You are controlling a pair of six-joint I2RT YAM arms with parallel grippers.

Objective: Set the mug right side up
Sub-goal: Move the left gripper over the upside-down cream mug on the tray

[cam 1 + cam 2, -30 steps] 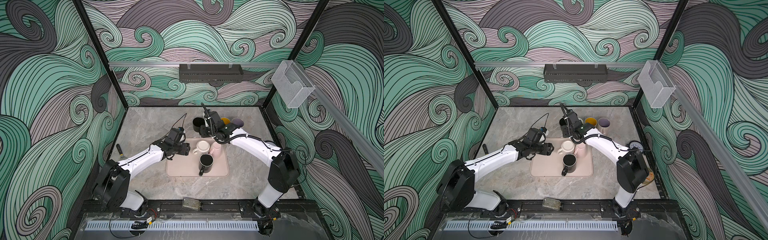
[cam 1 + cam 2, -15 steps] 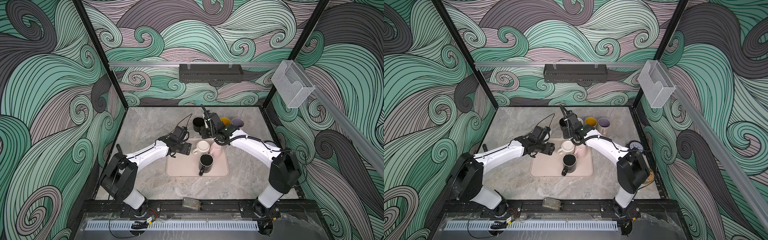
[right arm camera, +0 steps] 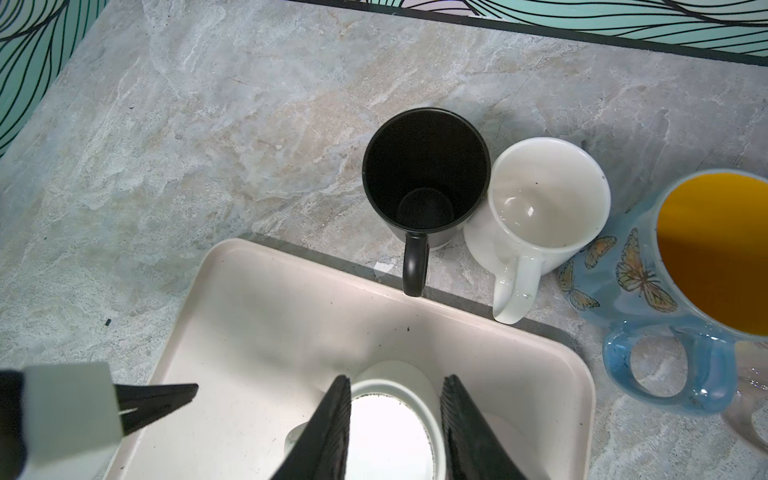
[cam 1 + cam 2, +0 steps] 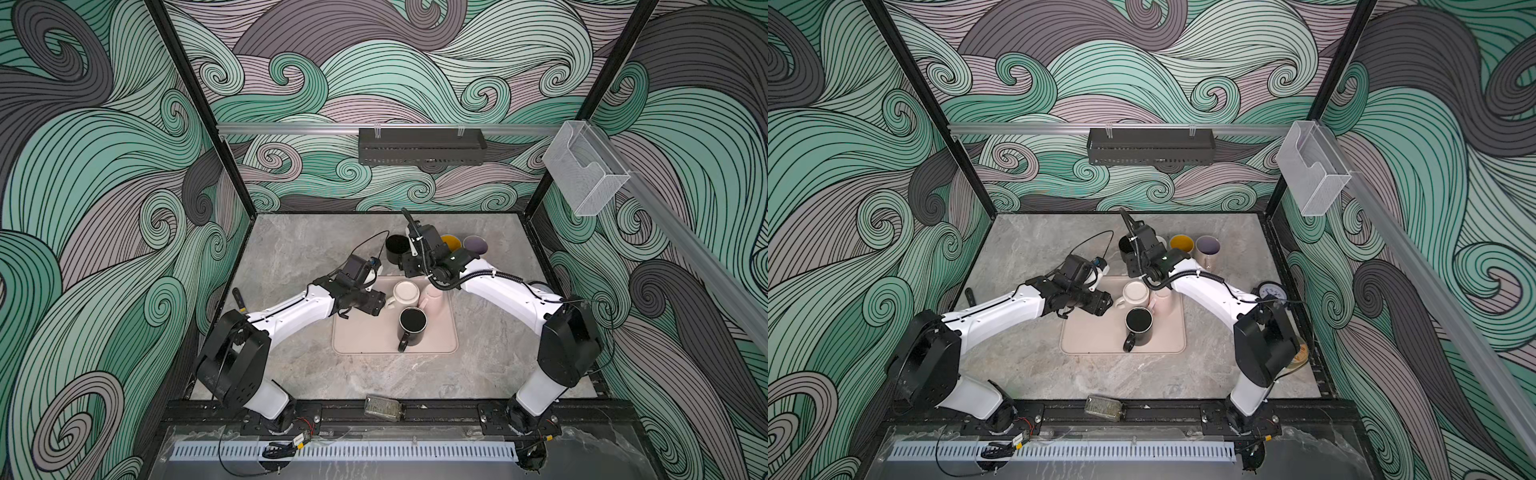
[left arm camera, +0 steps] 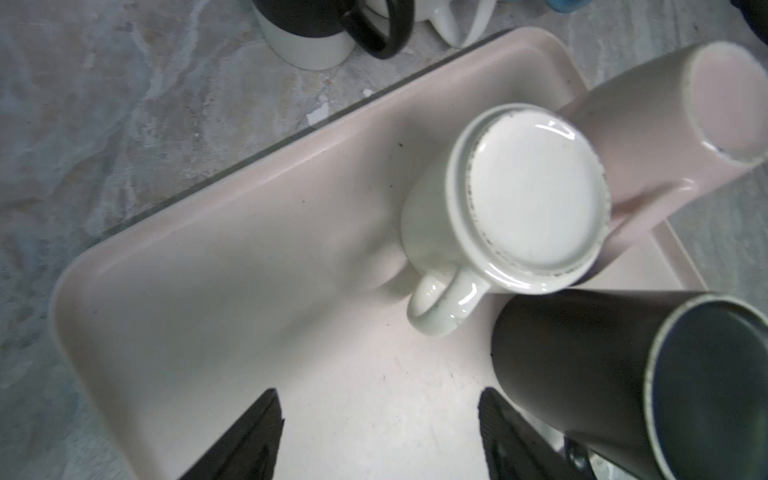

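Place is reading as a robotics lab test cell. Two white arms (image 4: 508,294) are standing bolted to a black base rail (image 4: 436,409); wave-printed panels (image 4: 104,166) are enclosing a marble-look tabletop (image 4: 291,249); a clear bin (image 4: 582,170) is hanging off aluminium extrusion (image 4: 698,262).

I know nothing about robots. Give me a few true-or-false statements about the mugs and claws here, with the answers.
1. The white mug on the tray stands bottom up. True.
2. The left gripper is clamped on that mug's handle. False: its jaws are open and hold nothing.
3. The black mug on the tray has its open side up. True.
4. The butterfly mug sits on the tray. False: it stands on the table beside the tray.
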